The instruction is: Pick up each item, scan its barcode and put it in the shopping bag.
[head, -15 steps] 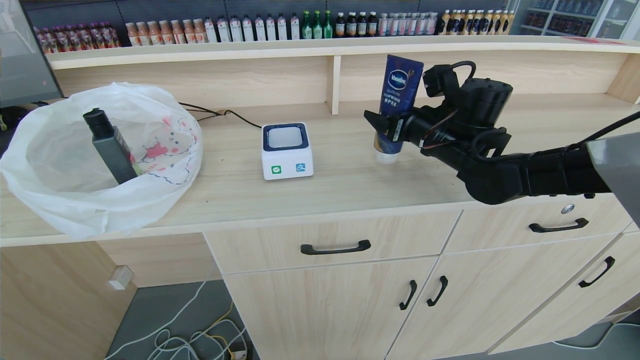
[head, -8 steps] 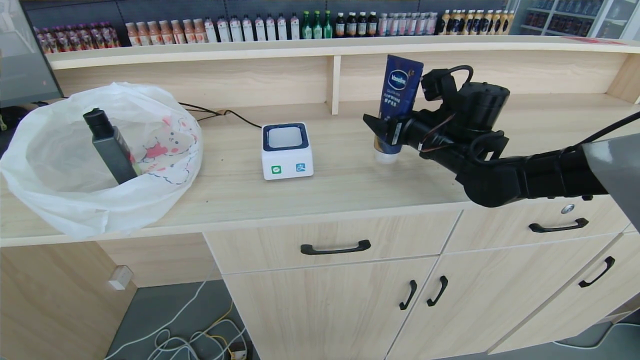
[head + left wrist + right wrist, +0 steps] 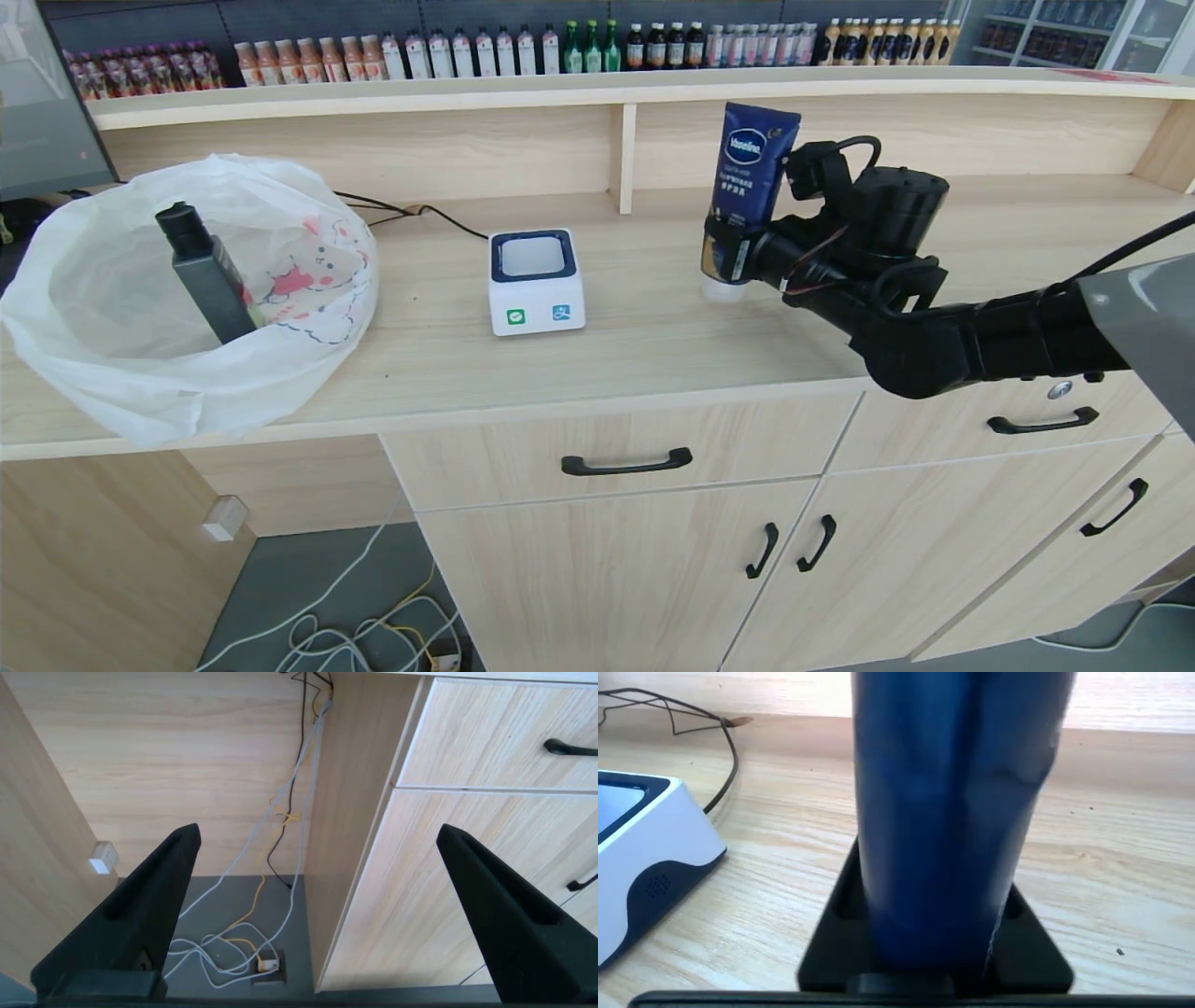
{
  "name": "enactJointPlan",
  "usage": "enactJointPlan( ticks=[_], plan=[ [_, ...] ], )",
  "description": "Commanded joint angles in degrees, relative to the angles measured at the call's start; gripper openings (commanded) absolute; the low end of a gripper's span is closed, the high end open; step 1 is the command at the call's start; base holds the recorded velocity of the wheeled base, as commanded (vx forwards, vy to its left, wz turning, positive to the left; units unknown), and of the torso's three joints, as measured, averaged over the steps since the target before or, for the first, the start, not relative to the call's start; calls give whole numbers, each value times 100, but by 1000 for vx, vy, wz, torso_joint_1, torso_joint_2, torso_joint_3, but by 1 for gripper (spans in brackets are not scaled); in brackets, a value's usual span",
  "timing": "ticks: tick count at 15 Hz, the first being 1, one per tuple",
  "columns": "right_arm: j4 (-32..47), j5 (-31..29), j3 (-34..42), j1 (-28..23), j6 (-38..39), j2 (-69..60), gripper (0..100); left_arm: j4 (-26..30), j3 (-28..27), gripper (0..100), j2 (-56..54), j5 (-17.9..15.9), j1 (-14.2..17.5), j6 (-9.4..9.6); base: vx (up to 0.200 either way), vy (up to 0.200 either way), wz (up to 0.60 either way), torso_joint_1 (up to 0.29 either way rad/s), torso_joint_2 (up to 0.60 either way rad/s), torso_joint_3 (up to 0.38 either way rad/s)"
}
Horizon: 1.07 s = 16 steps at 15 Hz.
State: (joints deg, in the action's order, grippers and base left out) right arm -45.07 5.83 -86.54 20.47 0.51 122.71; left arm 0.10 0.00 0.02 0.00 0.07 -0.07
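1. Right hand (image 3: 733, 257) is grasping the blue tube (image 3: 758, 159) near its capped lower end, holding it upright above the bench (image 3: 635, 345), right of the scanner (image 3: 535, 280).
2. Left hand (image 3: 318, 833) is hanging released, fingers spread, beside the cabinet (image 3: 467, 859).
3. Shopping bag (image 3: 140, 364) is sitting at the bench's left end, containing a dark bottle (image 3: 207, 280).
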Motion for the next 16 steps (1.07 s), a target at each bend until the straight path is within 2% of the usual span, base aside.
enactJointPlan(
  ticks=[1,10,16],
  plan=[
    [7,6,-21,1,2,-28,0,-1,0,100,-2,0,1,7,0,0,0,0,0,0],
    [-116,6,6,-8,-7,-116,0,-1,0,100,-2,0,1,-1,0,0,0,0,0,0],
    [-160,6,225,98,-148,-608,0,-1,0,100,-2,0,1,7,0,0,0,0,0,0]
  ],
)
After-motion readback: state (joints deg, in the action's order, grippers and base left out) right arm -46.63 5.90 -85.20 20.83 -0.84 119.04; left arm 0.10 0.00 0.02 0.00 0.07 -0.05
